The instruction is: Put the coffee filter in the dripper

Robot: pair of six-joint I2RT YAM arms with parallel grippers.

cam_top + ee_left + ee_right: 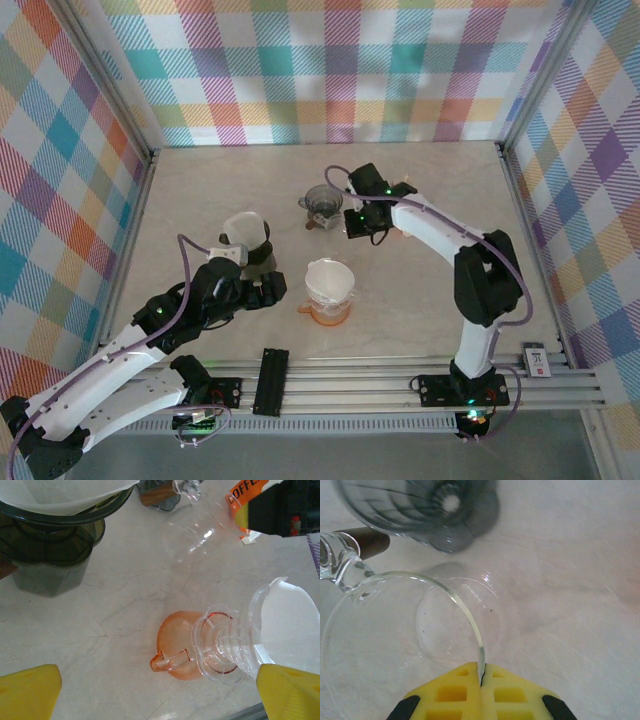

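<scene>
A pale, marble-veined counter (220, 190) is enclosed on the far, left and right sides by walls (330, 70) covered in multicoloured plaid. Aluminium rails (380, 385) are fixed along its near edge. Everything is evenly lit.

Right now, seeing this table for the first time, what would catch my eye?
Probably the plaid walls around the table. Then the right fingers, bright yellow, shut on the rim of a glass jug toward the back. Mid-table, a white filter sits in a clear dripper on an orange base.
</scene>
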